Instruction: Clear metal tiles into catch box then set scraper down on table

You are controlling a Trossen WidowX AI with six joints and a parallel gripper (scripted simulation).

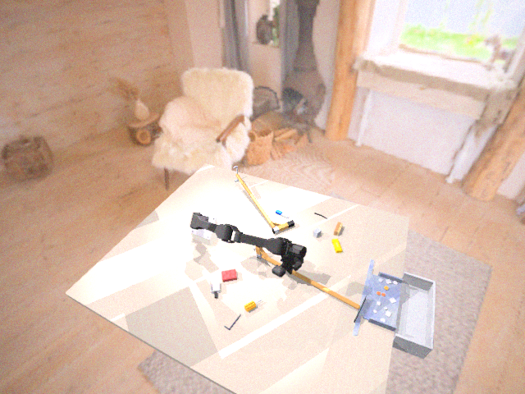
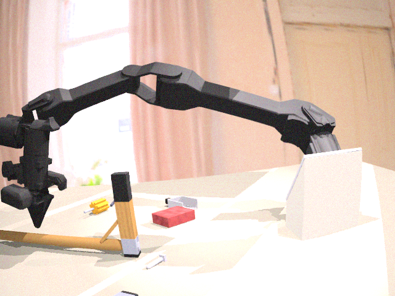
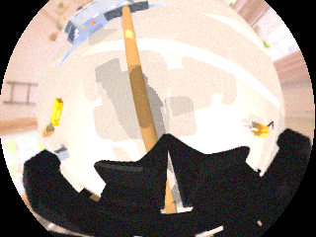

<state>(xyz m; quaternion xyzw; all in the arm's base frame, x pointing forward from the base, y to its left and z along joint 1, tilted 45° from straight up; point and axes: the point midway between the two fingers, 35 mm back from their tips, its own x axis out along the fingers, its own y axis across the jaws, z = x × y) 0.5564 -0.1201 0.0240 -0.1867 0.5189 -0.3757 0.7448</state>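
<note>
Tiles of thin metal (image 1: 392, 300) (image 3: 93, 22), mostly pale silver with a few orange ones (small as confetti from up here), lie scattered over the blue-grey steel bench plate (image 1: 394, 290) (image 3: 101, 15). They look flat; their exact count is too small to tell. All the ones I can make out are on the plate, well apart from the black parallel-jaw gripper (image 1: 289, 270) (image 2: 37, 226) (image 3: 168, 135), beyond the far end of the long wooden-shafted scraper (image 1: 313, 283) (image 2: 63, 240) (image 3: 139, 94). The gripper's pointed fingers are pressed together with nothing between them, pointing down just above the shaft, nearer the handle end.

The scraper's dark blade (image 1: 360, 309) (image 3: 116, 13) stands at the plate's near edge, while its handle end, a wooden post with a black top (image 2: 125, 206), rises upright from the shaft. Low walls edge the plate's two sides, and the grey open-topped catch box (image 1: 433, 305) adjoins its far edge. The shaft runs over the pale table (image 1: 296, 339) (image 2: 318, 271) (image 3: 212, 44) with open room along both sides; the yellow block (image 1: 336, 245) (image 3: 56, 112) lies off to one side, and the yellow-handled screwdriver (image 1: 250, 306) (image 2: 99, 205) (image 3: 260, 129) and red rectangular block (image 1: 229, 275) (image 2: 173, 216) to the other.
</note>
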